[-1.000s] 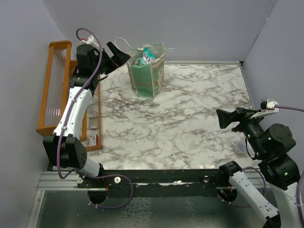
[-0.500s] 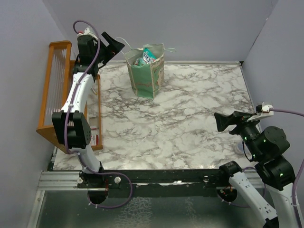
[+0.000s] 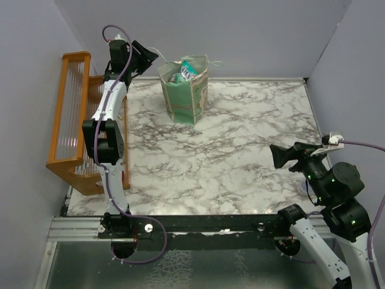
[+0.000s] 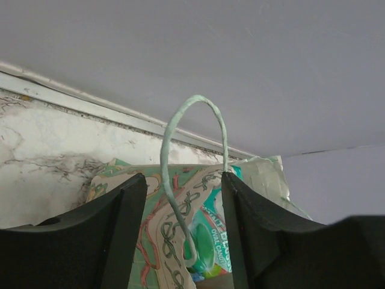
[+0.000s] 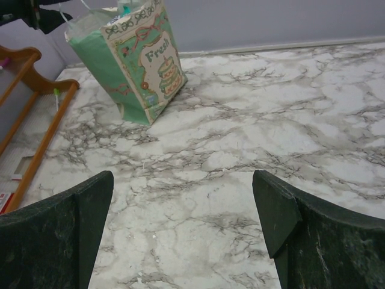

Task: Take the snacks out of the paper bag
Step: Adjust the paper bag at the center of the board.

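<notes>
The mint-green paper bag (image 3: 186,93) stands upright at the back of the marble table (image 3: 240,156), its top open. Teal snacks (image 3: 185,73) poke out of its mouth, and in the left wrist view a teal packet (image 4: 213,232) shows inside. My left gripper (image 3: 146,57) is at the bag's left rim. Its jaws straddle the thin string handle (image 4: 170,174) with a gap on each side, so it is open (image 4: 183,177). My right gripper (image 3: 281,155) hovers wide open over bare marble at the right, far from the bag (image 5: 144,60), holding nothing (image 5: 182,180).
An orange wooden rack (image 3: 69,114) runs along the left edge, beside the left arm. Grey walls close in the back and both sides. The rack's rail (image 5: 42,144) shows at the left of the right wrist view.
The left arm stretched toward the back, bringing its gripper up to the bag's handle, and its jaws narrowed around the string. The right gripper drifted slightly left and down.
</notes>
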{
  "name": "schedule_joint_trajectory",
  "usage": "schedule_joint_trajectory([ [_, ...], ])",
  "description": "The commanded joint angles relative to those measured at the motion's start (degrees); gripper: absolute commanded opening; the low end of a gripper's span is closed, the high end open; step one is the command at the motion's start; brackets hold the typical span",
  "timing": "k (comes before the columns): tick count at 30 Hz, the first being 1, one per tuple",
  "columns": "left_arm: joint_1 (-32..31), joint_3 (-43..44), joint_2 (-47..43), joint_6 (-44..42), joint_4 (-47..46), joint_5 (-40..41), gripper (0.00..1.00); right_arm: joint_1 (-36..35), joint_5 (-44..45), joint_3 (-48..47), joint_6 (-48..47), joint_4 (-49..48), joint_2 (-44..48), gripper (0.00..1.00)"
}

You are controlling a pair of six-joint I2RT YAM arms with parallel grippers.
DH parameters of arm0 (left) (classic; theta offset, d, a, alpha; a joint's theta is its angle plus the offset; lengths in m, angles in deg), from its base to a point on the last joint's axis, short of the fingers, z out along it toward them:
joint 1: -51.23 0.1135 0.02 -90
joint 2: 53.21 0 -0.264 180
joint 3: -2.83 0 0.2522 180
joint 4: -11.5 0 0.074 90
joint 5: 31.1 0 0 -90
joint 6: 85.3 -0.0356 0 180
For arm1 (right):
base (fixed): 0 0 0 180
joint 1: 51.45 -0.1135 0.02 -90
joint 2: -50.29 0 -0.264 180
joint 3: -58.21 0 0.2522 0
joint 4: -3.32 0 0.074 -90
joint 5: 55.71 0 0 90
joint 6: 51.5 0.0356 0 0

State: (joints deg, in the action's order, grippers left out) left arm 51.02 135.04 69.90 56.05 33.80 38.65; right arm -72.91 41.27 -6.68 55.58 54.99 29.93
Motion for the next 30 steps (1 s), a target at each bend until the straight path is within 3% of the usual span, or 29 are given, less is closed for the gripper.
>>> schedule_joint_trajectory([
  [1, 0.21, 2.88, 2.93, 2.71, -1.94, -2.14, 0.52, -0.45, -0.42, 0.49, -0.84, -2.36, 1.65, 0.99],
  [10, 0.21, 3.16, 4.14, 4.73, -5.69, -6.32, 0.25, -0.51, -0.36, 0.44, -0.82, -2.32, 2.04, 0.99],
  [19, 1.33, 0.25, -0.90, 6.29, -10.05, -11.03, 0.00, -0.49, -0.30, 0.50, -0.18, -2.12, 2.02, 0.99],
  [30, 1.36, -21.50, -15.31, 12.55, -24.98, -18.95, 0.00, -0.50, -2.31, 1.55, 1.94, -2.11, 1.22, 0.99],
])
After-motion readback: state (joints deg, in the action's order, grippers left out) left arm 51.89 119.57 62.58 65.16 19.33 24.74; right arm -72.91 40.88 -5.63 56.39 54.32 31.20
